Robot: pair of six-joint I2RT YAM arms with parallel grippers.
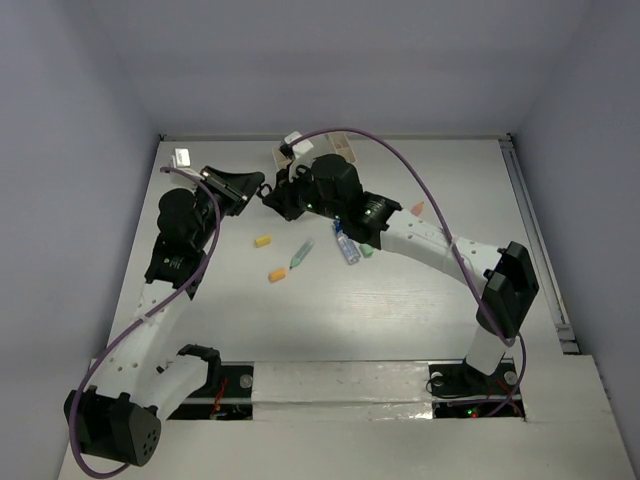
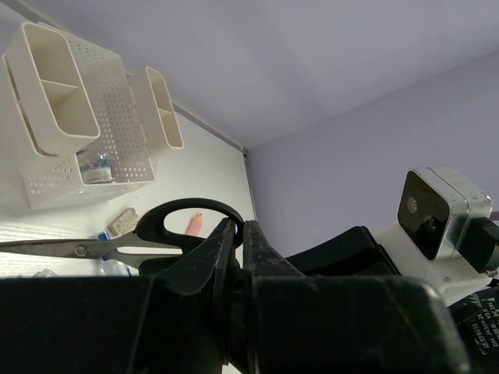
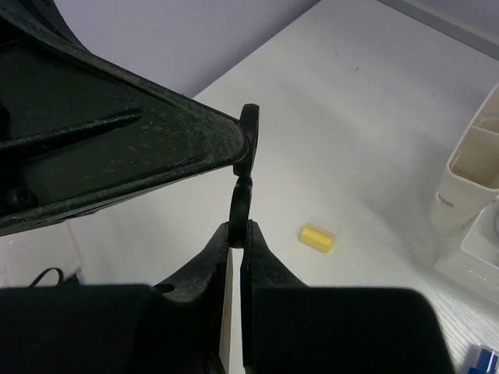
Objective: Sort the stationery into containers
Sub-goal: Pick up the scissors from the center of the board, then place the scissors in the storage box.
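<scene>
Scissors (image 2: 78, 249) — aloft, slightly left of centre, between both grippers | long axis crosswise to left fingers | left gripper (image 2: 238, 231) pinching handle loop | right gripper (image 3: 238, 231) pressed onto same loop | organizer (image 2: 78, 117) far, nearer right arm — one small blue-white item inside.
</scene>
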